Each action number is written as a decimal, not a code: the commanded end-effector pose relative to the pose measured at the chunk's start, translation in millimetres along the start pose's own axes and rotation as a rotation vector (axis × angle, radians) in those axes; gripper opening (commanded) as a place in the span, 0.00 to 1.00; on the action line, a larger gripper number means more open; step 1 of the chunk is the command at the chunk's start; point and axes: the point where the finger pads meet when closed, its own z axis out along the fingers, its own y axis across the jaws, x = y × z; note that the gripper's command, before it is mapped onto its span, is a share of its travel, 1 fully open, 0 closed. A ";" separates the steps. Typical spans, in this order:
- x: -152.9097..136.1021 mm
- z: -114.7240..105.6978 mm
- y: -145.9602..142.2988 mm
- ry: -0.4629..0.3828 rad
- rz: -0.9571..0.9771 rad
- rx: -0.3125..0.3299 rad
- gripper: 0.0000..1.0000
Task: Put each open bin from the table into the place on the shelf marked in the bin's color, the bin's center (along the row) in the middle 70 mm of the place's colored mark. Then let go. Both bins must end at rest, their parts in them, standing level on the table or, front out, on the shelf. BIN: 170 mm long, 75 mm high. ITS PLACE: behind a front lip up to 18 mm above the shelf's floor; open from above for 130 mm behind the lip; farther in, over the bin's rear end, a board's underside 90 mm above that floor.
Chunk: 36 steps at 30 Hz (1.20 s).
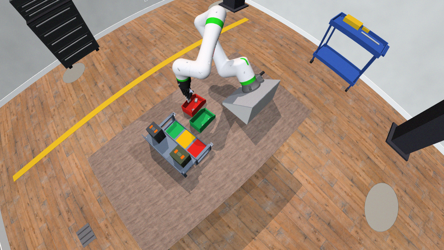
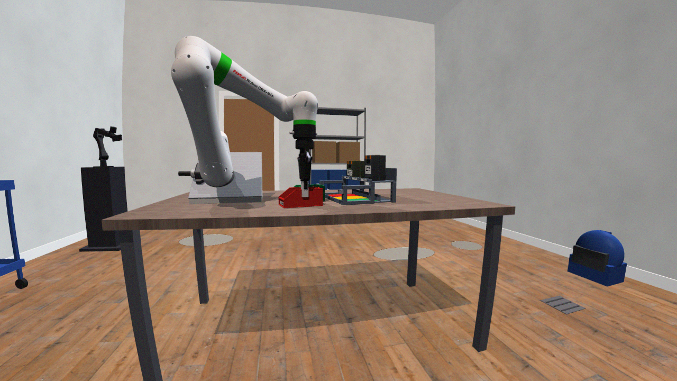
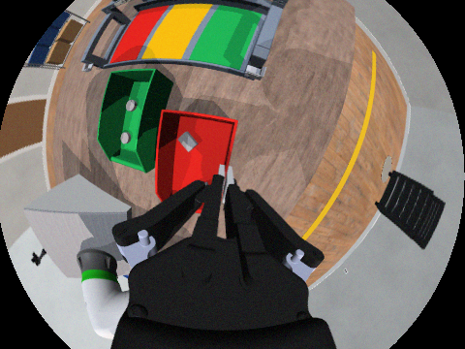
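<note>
The red bin [image 1: 187,110] [image 2: 293,198] [image 3: 205,155] stands on the table, its sloped front toward the arm's base. A grey square part [image 1: 196,100] [image 3: 188,141] lies in it. My gripper [image 1: 188,100] [image 2: 304,191] [image 3: 224,174] points down and is shut on its long side wall, one finger inside, one outside. The green bin [image 1: 201,122] [image 3: 141,109] stands close beside it, with two round parts inside. The shelf [image 1: 164,147] carries a green mark [image 1: 175,129] [image 3: 223,34] at the end nearer the red bin and a red mark [image 1: 196,148] [image 3: 138,36] at the other end.
A yellow mark [image 1: 185,139] [image 3: 179,29] lies between the other two. A dark box [image 1: 157,135] [image 2: 375,166] and an olive box [image 1: 180,157] stand on the shelf's upper board. Side rails bound the row. The arm's grey pedestal [image 1: 248,102] stands beyond the bins.
</note>
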 end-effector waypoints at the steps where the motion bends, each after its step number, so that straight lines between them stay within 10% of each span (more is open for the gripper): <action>1: 0.2 -0.5 0.0 0.001 0.000 0.000 0.00; 36: 0.2 -16.9 0.0 0.001 0.000 0.000 0.00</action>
